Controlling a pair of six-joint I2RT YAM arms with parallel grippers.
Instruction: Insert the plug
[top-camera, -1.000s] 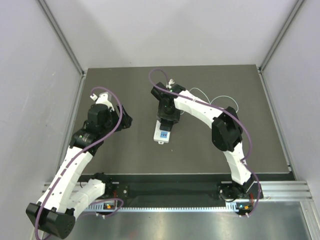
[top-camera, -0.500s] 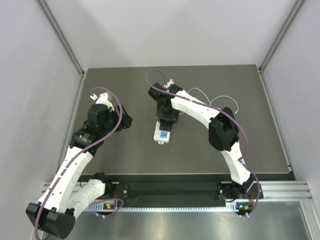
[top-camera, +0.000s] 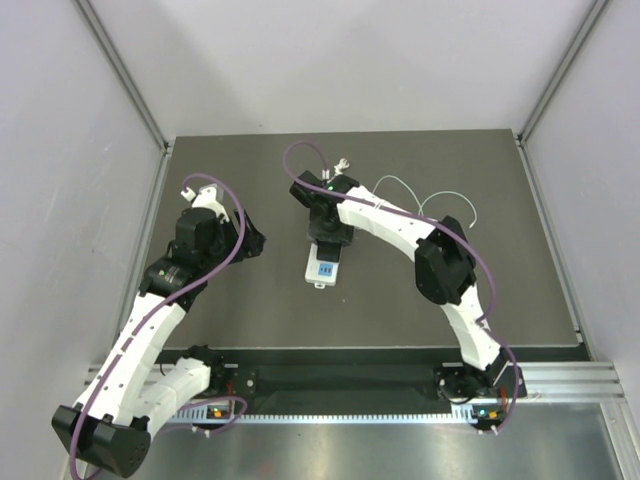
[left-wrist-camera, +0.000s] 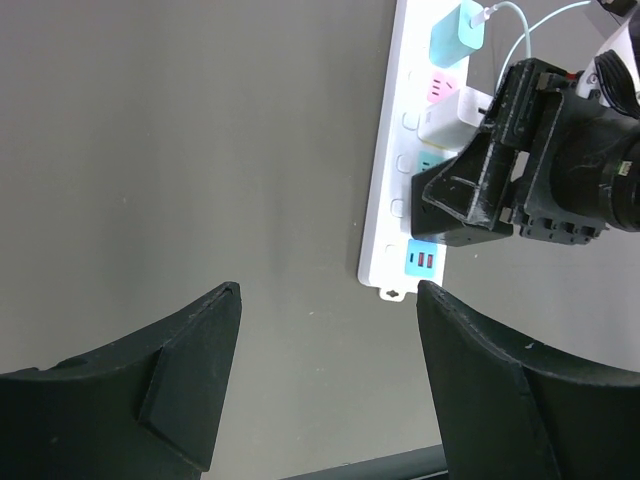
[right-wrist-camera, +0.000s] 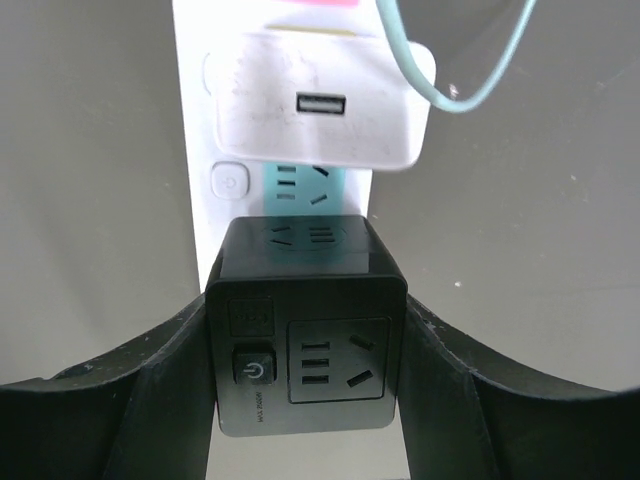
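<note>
The right tool (right-wrist-camera: 306, 305) is clamped on a black cube adapter (right-wrist-camera: 304, 335) over the middle of the power strip (left-wrist-camera: 385, 215), and this adapter is the plug. Its black body is in the right tool, near the strip's USB ports. Whether it is pushed home cannot be told. The teal charger's thin cable (left-wrist-camera: 530, 15) leaves the top and curls away beyond the strip. A white block (right-wrist-camera: 320, 100) with a USB port stands on the strip between charger and adapter. The left tool (left-wrist-camera: 328, 295) hangs open and empty over bare surface (left-wrist-camera: 200, 150), beside the strip's USB end.

The plug looks light, rigid and smooth-sided, so it may slip under a weak pinch, and its prongs would need a straight push. The best hold is probably across its two flat sides, low on the body. The cable is a poor place to hold, since it seems springy and would tug the charger askew. The strip seems unfastened and could slide when pressed.
</note>
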